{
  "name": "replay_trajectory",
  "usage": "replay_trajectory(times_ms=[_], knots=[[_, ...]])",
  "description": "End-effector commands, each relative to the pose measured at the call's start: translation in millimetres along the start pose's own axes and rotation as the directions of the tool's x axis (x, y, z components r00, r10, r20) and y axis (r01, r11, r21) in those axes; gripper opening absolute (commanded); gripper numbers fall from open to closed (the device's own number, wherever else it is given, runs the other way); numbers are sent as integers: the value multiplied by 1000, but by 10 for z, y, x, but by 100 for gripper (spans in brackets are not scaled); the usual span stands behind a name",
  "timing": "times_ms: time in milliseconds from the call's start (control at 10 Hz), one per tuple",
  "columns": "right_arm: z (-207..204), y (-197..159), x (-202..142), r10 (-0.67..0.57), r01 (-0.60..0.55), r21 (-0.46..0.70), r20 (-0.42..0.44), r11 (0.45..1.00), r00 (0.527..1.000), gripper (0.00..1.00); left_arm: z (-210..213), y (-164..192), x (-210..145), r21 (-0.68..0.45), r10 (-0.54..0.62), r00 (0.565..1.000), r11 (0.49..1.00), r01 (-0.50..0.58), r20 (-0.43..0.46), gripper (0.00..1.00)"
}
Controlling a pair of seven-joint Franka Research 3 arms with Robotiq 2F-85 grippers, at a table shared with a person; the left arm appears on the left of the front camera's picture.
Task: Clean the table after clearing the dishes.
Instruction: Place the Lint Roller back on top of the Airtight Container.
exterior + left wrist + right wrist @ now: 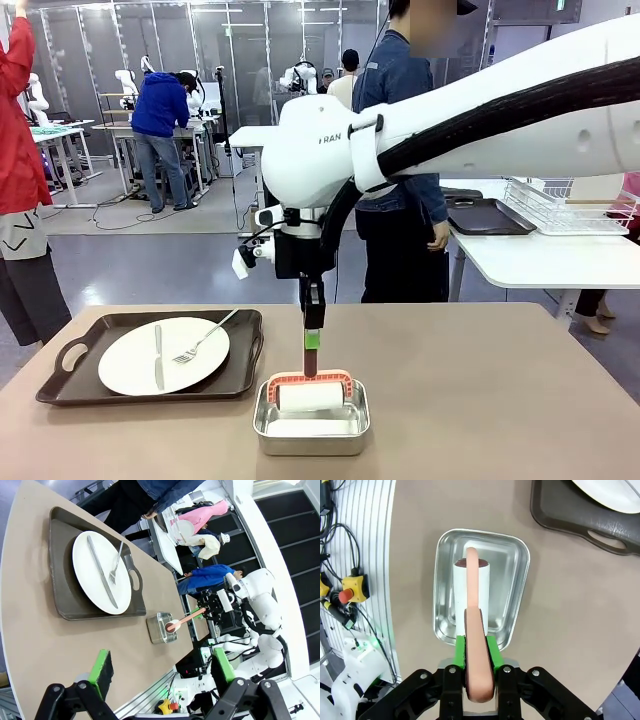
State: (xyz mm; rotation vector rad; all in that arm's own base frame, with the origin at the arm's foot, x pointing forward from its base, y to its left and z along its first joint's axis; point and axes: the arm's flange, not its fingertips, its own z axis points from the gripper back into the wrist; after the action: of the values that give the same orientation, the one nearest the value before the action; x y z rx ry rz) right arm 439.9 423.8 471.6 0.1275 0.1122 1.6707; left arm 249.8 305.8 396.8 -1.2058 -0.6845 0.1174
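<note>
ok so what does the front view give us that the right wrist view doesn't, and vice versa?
Front view adds: the whole plate, its knife and fork, the person across the table, the wire rack. Right wrist view adds: both green pads on the pink roller handle, a yellow emergency-stop box past the table edge. Shared: right gripper holding the roller, steel pan, part of the tray.

The surface (pixel 480 380) is a matte tan-brown top with rounded corners. One round, flat white plate (pixel 130 362) lies level in the middle of a dark brown handled tray (pixel 110 325) on the surface. A steel knife (pixel 158 357) lies straight across the plate's middle. Just beside it, a fork (pixel 205 338) lies slanted, its handle passing over the plate's rim.
</note>
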Motion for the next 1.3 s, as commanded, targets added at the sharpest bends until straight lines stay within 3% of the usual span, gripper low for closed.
replay_trajectory(times_ms=[0, 700, 1000, 1200], knots=[[-49, -74, 91, 12, -13, -32, -27, 999, 1000, 21, 28, -17, -13, -6, -4, 1000, 1000, 4, 3, 100], [-561, -479, 156, -69, 68, -55, -23, 996, 997, 21, 28, -17, -13, -6, -4, 1000, 1000, 4, 3, 100], [-530, -458, 98, -52, 52, -59, 0, 997, 999, 21, 28, -17, -13, -6, -4, 1000, 1000, 4, 3, 100], [-465, -430, 50, -54, 55, -82, 12, 995, 998, 49, 28, -17, -13, -6, -4, 1000, 1000, 4, 3, 100]])
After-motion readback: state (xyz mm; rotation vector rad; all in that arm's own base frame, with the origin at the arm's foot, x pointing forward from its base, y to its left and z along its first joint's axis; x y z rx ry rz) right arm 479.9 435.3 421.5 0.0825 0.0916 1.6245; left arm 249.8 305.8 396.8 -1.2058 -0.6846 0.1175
